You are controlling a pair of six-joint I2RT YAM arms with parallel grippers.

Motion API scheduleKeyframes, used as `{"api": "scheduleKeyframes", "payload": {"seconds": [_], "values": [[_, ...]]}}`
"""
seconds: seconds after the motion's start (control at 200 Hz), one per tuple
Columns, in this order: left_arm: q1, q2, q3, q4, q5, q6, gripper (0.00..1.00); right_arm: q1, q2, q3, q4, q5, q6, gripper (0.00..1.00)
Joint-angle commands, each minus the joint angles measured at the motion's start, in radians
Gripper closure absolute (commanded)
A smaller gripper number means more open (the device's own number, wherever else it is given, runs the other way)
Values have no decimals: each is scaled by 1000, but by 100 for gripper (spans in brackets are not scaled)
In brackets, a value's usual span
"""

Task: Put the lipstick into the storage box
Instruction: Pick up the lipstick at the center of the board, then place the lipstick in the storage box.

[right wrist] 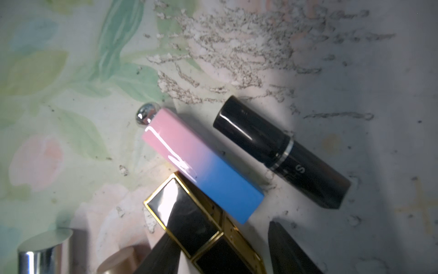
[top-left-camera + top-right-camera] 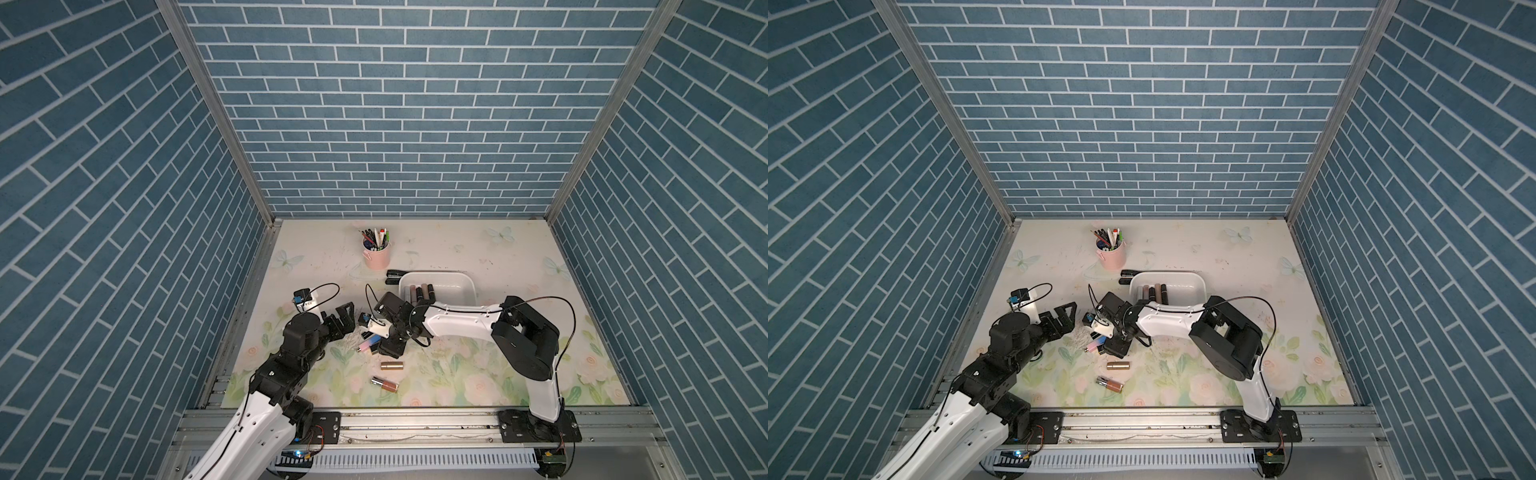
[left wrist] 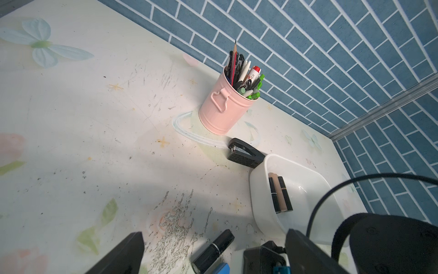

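Note:
The white storage box (image 2: 465, 279) (image 2: 1197, 282) (image 3: 260, 213) holds several dark and beige lipsticks (image 2: 420, 293) at its left end. In front of it, a pink-and-blue lipstick (image 1: 201, 163) (image 2: 368, 345), a round black one (image 1: 279, 149) (image 3: 213, 251) and a square black-and-gold one (image 1: 199, 223) lie together on the mat. My right gripper (image 1: 219, 231) (image 2: 388, 347) points down over them, open, its fingers either side of the black-and-gold lipstick; one fingertip (image 1: 282, 244) stands apart from it. My left gripper (image 2: 338, 318) (image 3: 214, 232) hovers wide open just left of the cluster, holding nothing.
A gold tube (image 2: 392, 365) and a brown tube with a silver cap (image 2: 385, 383) lie nearer the front edge. A pink pen cup (image 2: 376, 253) (image 3: 220, 111) and a black stapler (image 2: 395, 276) (image 3: 245, 154) stand behind and left of the box.

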Motion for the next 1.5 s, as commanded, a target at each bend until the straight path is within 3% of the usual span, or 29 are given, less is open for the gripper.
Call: {"api": "scheduleKeyframes", "payload": {"seconds": [0.0,0.34,0.535,0.84,1.145,1.34,1.495], "values": [[5,-19,9,-20,-27,2,0,3,42,19,-22,6,-26,39],[4,-22,8,-21,-33,2,0,1,23,-7,-20,32,-21,54],[5,-21,9,-21,-36,0,0,-2,4,-36,-12,46,-17,70],[5,-19,10,-23,-40,-4,0,-15,-63,-102,33,34,13,73],[6,-30,14,-27,-53,-6,0,-33,-229,-151,103,27,61,76],[6,-12,5,9,-45,-8,0,-148,-418,-270,200,1,187,76],[6,47,12,53,-21,0,0,-293,-522,-349,234,68,336,76]]}}
